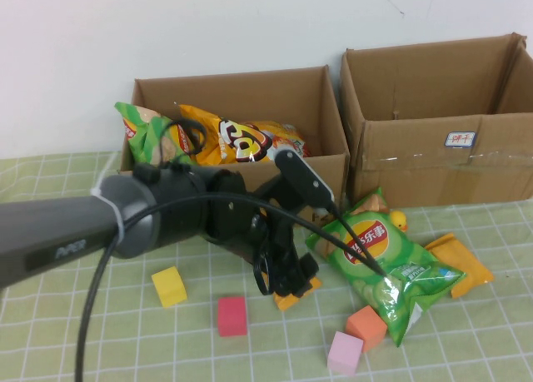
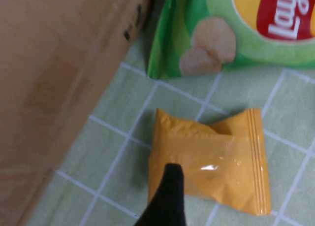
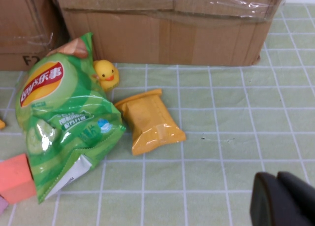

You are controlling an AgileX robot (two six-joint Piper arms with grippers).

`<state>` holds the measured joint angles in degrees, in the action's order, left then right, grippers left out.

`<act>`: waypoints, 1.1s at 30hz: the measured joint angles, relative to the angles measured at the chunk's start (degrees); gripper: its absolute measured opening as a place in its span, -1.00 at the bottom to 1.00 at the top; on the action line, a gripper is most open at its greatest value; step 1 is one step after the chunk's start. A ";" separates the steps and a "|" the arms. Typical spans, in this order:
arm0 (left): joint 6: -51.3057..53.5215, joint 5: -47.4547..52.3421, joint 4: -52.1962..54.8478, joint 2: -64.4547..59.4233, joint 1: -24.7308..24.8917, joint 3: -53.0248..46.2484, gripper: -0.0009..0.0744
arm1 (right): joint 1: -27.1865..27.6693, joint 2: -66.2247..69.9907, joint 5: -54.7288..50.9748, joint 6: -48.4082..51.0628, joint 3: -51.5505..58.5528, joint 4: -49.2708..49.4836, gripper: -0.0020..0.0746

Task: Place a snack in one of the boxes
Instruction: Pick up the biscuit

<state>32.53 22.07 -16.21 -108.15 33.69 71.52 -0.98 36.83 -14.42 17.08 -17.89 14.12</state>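
A small orange snack packet (image 1: 298,292) (image 2: 216,157) lies flat on the checked cloth just in front of the left cardboard box (image 1: 233,91) (image 2: 59,88). My left gripper (image 1: 287,284) (image 2: 248,181) hangs low over it, open; one black finger (image 2: 167,196) shows over the packet's edge and the other is outside the wrist view. A green chip bag (image 1: 387,261) (image 2: 236,34) (image 3: 59,117) lies beside it. Further right a second orange packet (image 1: 465,270) (image 3: 150,120) lies in front of the right box (image 1: 433,157). My right gripper (image 3: 278,199) is shut, empty, above bare cloth and outside the high view.
The left box holds an orange chip bag (image 1: 241,136) and a green one (image 1: 150,132). A yellow duck (image 1: 398,221) (image 3: 106,73) sits behind the green bag. Yellow (image 1: 169,285), red (image 1: 232,315), orange (image 1: 366,325) and pink (image 1: 345,351) blocks lie on the cloth.
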 joint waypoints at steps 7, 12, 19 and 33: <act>-1.52 0.38 2.38 -4.57 0.08 1.05 0.78 | 0.00 0.00 0.14 0.00 0.00 0.12 -0.95; -5.05 3.69 3.37 -7.80 0.08 6.68 0.78 | 0.00 0.00 0.17 0.00 0.00 0.12 -0.95; -11.71 11.84 11.42 -12.69 0.08 14.74 0.78 | 0.00 0.00 0.29 0.00 0.00 0.12 -0.95; -15.50 10.37 10.21 -15.69 0.08 15.38 0.78 | 0.00 0.00 0.39 0.00 0.00 1.08 -0.95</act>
<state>17.03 32.43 -6.00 -123.84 33.77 86.90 -0.98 36.83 -14.03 17.08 -17.89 15.21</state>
